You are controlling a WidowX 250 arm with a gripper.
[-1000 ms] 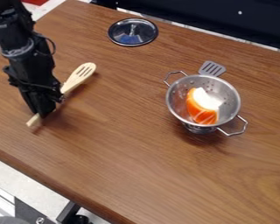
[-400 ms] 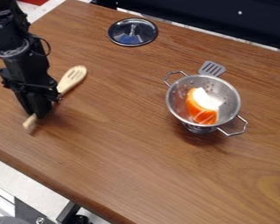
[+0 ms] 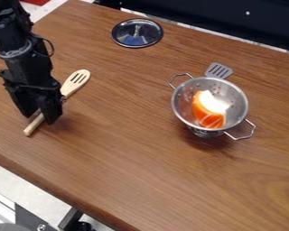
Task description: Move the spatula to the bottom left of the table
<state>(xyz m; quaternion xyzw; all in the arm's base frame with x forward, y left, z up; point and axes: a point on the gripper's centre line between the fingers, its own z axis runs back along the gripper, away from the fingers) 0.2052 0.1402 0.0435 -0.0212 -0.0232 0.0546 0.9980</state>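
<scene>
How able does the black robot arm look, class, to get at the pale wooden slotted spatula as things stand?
Probably yes: its black claw is down at the spatula's handle, fingers apart, and the round steel colander stands well clear of both.

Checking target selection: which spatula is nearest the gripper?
The pale wooden spatula, on the left, its handle at the open gripper. The grey spatula is far off to the right, by the colander's far rim.

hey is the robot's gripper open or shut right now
Open. The gripper has its two fingers standing apart, with a gap between them where the handle of the wooden spatula shows.
</scene>
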